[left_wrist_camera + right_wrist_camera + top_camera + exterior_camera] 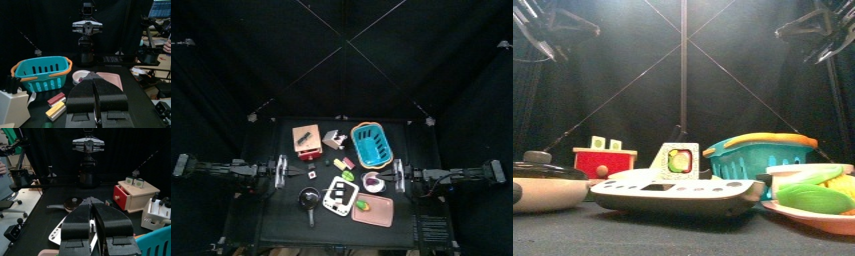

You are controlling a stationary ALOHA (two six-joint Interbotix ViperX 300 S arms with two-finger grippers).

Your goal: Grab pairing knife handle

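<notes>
A white knife block (334, 140) stands at the back middle of the table, between a red and wood box (306, 140) and a blue basket (372, 146). Black knife handles stick up from it in the left wrist view (13, 84) and in the right wrist view (163, 203); I cannot tell which one is the paring knife. My left gripper (283, 172) rests at the table's left edge, jaws together and empty (95, 82). My right gripper (396, 176) rests at the right edge, jaws together and empty (91, 202). Both are well clear of the block.
A white scale (338, 195), a black pan (310, 201), a pink cutting board (376, 209) with green food and a small bowl (373, 181) fill the table's front. Small blocks (57, 105) lie near the basket. A person's sleeve (4, 175) shows beyond the curtain.
</notes>
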